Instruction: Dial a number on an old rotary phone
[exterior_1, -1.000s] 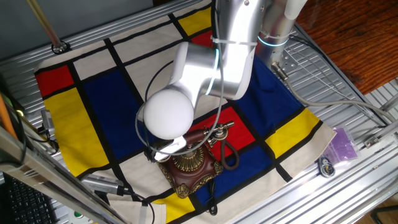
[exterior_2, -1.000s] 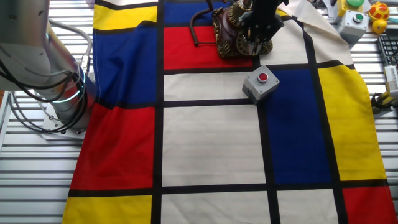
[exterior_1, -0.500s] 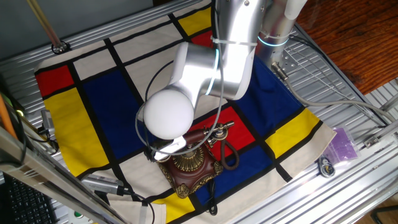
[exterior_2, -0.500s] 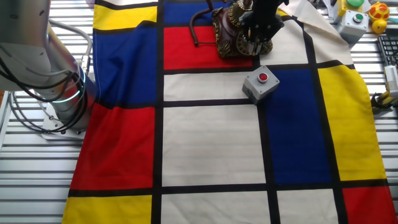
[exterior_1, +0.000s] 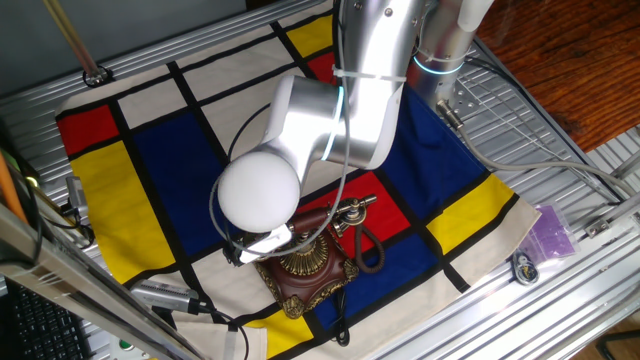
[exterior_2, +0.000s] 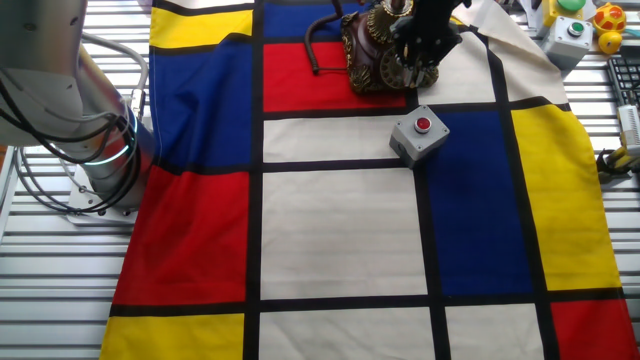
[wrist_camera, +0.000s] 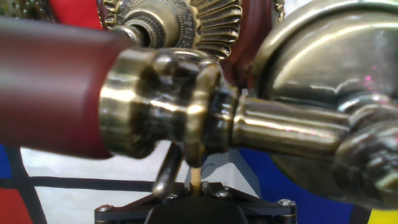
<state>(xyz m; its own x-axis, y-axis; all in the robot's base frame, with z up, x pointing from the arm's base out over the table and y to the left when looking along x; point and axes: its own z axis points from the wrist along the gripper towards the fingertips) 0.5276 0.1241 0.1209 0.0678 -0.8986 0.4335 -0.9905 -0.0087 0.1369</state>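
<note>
The old rotary phone (exterior_1: 308, 268) stands near the front edge of the checked cloth, with its dark red-brown base, brass dial (exterior_2: 392, 66) and black cord (exterior_1: 367, 250). In the hand view its handset (wrist_camera: 155, 102) fills the frame close up, red-brown grip to the left and brass end to the right. More brass fretwork (wrist_camera: 186, 18) shows above it. My gripper (wrist_camera: 195, 184) sits at the bottom edge, shut on a thin tan stick (wrist_camera: 195, 177) that points up at the handset's brass collar. In the other fixed view the gripper (exterior_2: 425, 40) hangs over the dial.
A small grey box with a red button (exterior_2: 418, 135) lies just in front of the phone. Another button box (exterior_2: 567, 30) and toys sit at the cloth's far corner. The arm's base (exterior_2: 100, 150) stands beside the cloth. A purple bag (exterior_1: 552, 232) lies off the cloth.
The arm's round joint has shifted a little left over the phone. In the other fixed view the gripper has moved slightly to the right above the dial.
</note>
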